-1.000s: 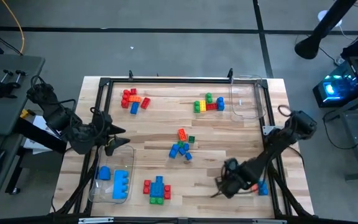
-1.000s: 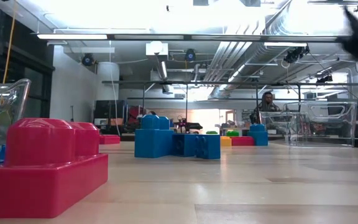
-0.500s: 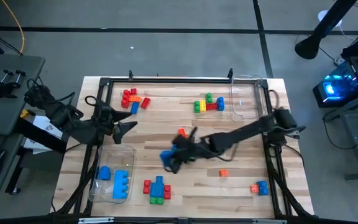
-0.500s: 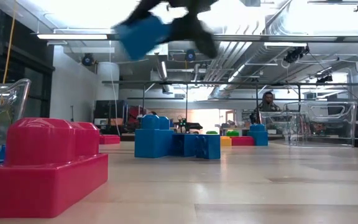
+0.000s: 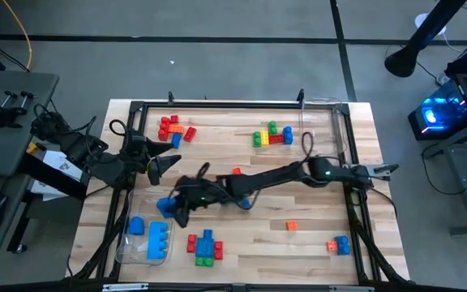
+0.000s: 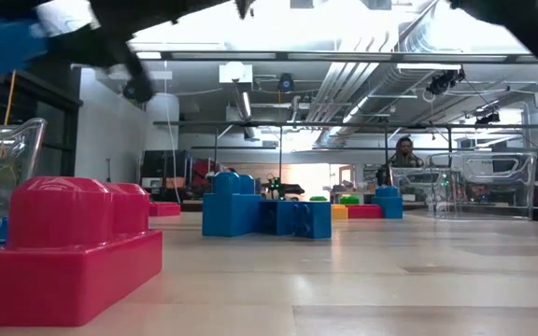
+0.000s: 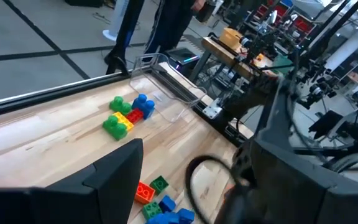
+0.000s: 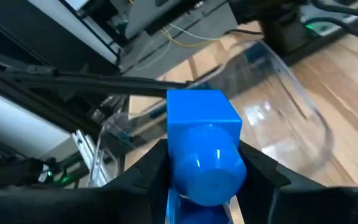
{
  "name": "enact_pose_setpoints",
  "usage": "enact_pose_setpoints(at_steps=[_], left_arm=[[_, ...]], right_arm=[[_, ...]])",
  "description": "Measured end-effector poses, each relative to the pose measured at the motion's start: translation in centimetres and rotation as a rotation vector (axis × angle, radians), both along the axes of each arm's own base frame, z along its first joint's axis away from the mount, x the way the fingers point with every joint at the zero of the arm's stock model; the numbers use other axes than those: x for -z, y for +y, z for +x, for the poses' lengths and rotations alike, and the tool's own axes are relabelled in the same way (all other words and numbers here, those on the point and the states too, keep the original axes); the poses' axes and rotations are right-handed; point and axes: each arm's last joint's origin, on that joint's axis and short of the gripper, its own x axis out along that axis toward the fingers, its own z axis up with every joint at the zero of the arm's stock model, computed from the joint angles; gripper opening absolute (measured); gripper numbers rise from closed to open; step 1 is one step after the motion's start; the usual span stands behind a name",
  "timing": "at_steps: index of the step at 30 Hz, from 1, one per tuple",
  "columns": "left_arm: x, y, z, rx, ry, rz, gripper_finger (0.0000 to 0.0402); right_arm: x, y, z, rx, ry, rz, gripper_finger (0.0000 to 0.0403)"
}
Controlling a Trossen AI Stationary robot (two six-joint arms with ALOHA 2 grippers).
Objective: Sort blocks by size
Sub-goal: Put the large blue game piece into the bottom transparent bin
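Observation:
My right gripper reaches across the table to the left and is shut on a blue block. It is in the air beside the right rim of the clear tub at the near left, which holds blue blocks. The held block also shows in the right wrist view and the low view. My left gripper hovers open just beyond the tub's far end. Loose blocks lie in groups: far left, far middle, centre and near edge. My right gripper pinches the blue block by its two opposite sides between its two fingers. A round stud faces back toward the wrist. The fingers reach in from the table's right. The block is lifted clear of the table.
A second clear tub stands at the far right. A small orange block and an orange and blue pair lie at the near right. A black frame rims the table. Bare wood lies between the groups.
My right gripper has swept from the table's near right across the centre toward the left edge. It now carries a blue block in the air, close to the near-left tub. My left gripper has moved a little toward the far edge.

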Motion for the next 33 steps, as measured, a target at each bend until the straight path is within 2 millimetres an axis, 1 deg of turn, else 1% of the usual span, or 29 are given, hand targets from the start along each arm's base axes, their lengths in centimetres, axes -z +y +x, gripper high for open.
enact_pose_setpoints(at_steps=[4,6,7,8,11,13,14,16,19,21,23,26,29,32,33], left_arm=[[0.0,0.0,0.0,0.000,-0.004,-0.002,0.0282],[-0.1,0.0,0.1,0.000,-0.011,-0.006,0.0282],[-0.1,0.0,0.0,0.000,-0.013,-0.008,0.0282],[-0.2,0.0,0.1,0.000,-0.017,-0.010,0.0282],[-0.2,0.0,0.1,0.000,-0.019,-0.011,0.0282],[-0.2,0.0,0.1,0.000,-0.018,-0.010,0.0282],[-0.2,0.0,0.1,0.000,-0.018,-0.010,0.0282],[-0.2,0.0,0.1,0.002,-0.014,0.000,0.0282],[-0.2,0.0,0.1,0.009,-0.004,0.020,0.0282],[-0.2,0.0,-0.1,0.021,0.000,0.028,0.0282],[-0.3,0.1,-0.2,0.031,0.001,0.034,0.0282],[-0.5,0.3,-0.5,0.031,-0.002,0.049,0.0282],[-0.7,0.5,-0.8,0.022,-0.011,0.054,0.0282],[-0.7,0.7,-0.8,0.015,-0.012,0.050,0.0282],[-0.7,0.8,-0.6,0.027,-0.005,0.044,0.0282]], right_arm=[[1.4,0.1,1.8,0.030,-0.020,0.051,0.0132],[2.2,0.1,2.3,0.050,-0.037,0.098,0.0132],[2.7,0.1,2.4,0.058,-0.062,0.131,0.0142],[3.1,-0.1,2.5,0.066,-0.073,0.164,0.0164],[3.4,-0.5,2.5,0.075,-0.058,0.244,0.0264],[3.4,-1.2,2.6,0.027,-0.045,0.254,0.0322],[3.4,-1.5,2.6,0.000,-0.038,0.256,0.0344],[3.0,-2.1,2.7,-0.054,-0.038,0.255,0.0376],[1.5,-3.0,2.1,-0.126,0.017,0.207,0.0394],[0.0,-3.3,0.9,-0.137,0.110,0.097,0.0393],[-1.4,-3.7,-0.8,-0.114,0.227,-0.061,0.0391],[-3.9,-4.3,-4.1,-0.070,0.430,-0.288,0.0388],[-5.9,-4.9,-7.9,-0.027,0.650,-0.438,0.0388],[-6.4,-5.2,-11.7,-0.010,0.887,-0.506,0.0388],[-6.1,-5.2,-12.9,-0.008,0.958,-0.515,0.0388]])
